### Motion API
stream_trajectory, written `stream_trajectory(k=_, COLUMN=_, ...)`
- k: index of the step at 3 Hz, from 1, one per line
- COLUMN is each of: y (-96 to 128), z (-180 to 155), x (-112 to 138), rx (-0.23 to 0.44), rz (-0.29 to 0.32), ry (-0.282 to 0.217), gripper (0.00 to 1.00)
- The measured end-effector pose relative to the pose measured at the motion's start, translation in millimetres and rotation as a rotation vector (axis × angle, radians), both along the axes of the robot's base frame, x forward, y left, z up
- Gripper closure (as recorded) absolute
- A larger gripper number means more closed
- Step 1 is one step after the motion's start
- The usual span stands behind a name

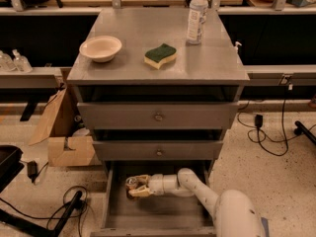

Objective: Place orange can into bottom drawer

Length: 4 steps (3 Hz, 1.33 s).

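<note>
Gripping can (131,183) in gripper (135,187), inside open bottom drawer (160,214) near its back-left corner; carry judged done, remaining: set down, let go, pull arm (197,187) out; cannot tell whether can touches drawer floor.

Metal orange can (131,183), fingers (141,178) in matt drawer (158,214)
</note>
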State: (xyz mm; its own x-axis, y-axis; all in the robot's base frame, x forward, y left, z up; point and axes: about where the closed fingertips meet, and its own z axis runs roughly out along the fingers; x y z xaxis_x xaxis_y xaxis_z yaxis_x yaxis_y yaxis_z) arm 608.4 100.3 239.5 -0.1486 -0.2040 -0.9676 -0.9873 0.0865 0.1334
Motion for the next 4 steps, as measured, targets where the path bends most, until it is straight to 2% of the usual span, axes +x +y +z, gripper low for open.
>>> stream_trajectory(k=1, y=-13.1, z=-19.0, x=-5.0, rx=0.028, rz=-0.032, ry=-0.014, gripper=0.97)
stream_trajectory(k=4, y=-4.6, z=-18.4, x=-8.5, rx=0.033, rz=-0.020, ry=-0.008, gripper=0.28)
